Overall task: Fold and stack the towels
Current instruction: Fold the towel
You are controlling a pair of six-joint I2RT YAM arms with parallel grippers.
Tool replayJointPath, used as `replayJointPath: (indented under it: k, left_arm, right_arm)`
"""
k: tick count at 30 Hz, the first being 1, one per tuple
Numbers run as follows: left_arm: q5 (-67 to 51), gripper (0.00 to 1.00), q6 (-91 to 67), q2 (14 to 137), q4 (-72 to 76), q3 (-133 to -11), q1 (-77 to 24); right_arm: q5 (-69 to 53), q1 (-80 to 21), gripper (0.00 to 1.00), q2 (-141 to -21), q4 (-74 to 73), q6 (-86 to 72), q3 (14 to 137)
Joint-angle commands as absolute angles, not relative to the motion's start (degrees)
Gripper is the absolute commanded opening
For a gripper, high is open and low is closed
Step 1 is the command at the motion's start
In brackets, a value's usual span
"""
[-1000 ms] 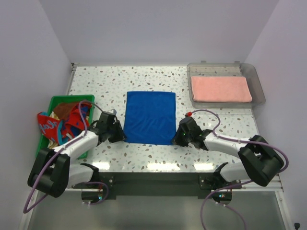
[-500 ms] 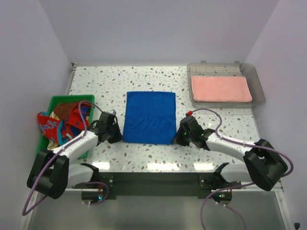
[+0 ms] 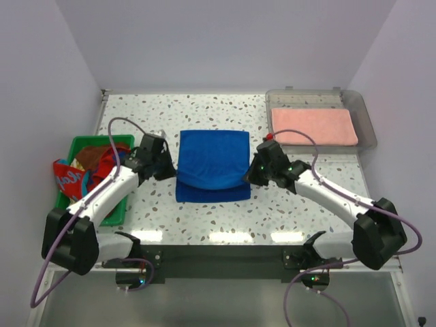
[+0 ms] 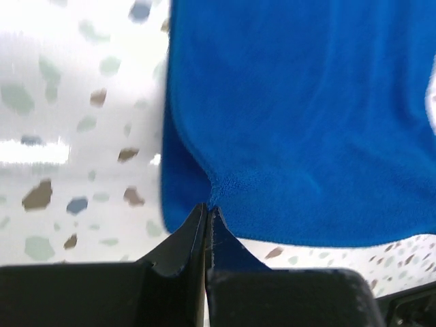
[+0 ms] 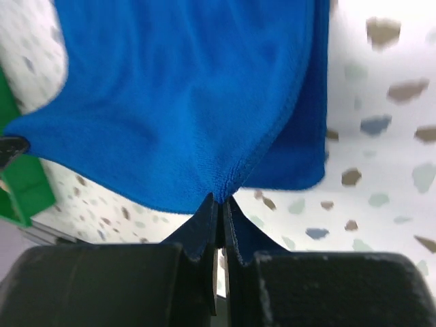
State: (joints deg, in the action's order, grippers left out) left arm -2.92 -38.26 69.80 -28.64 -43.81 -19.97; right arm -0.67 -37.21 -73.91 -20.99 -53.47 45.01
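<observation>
Blue towel (image 3: 212, 162) in left tool (image 4: 206, 212), right tool (image 5: 220, 204)

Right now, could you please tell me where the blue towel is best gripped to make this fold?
At its two near corners, one from each side. The blue towel is a limp rectangle, so holding both corners lifts the near edge evenly. The left pincer and right pincer are shut on those corners, with the raised edge sagging between them.

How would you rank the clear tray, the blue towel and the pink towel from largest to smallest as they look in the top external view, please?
1. clear tray
2. blue towel, near edge lifted, only slightly smaller
3. pink towel, clearly smallest, lying inside the tray
</observation>
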Motion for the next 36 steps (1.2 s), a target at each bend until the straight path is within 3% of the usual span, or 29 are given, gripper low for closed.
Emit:
replayJointPath:
  k: [1,14,22,26,36]
  left_arm:
    - [-1.1,0.00,-35.2,74.2,-30.2,-55.6,-19.0]
    - [-4.5,0.00,-32.3,110.0,-27.8,-109.6,-11.1]
    - [-12.8,0.00,-36.5,126.2,-12.8,-125.3,-6.6]
    - [-14.7,0.00,-35.1,127.4,-6.3,-125.6,-6.2]
    - [-17.7,0.00,-33.4,117.1,-3.3,-110.7,-6.2]
  right_arm:
    - [0.4,-32.6,0.00,-76.1,-25.0,-48.0,54.9]
    - [-4.6,-17.3,0.00,-108.7,-19.1,-36.1,103.2]
    - [-8.0,-13.5,0.00,-134.0,-18.2,-30.7,138.1]
    - [-9.5,-12.1,0.00,-136.0,-14.2,-30.2,140.2]
    - [-14.3,-12.0,0.00,-123.4,-12.3,-27.7,123.6]
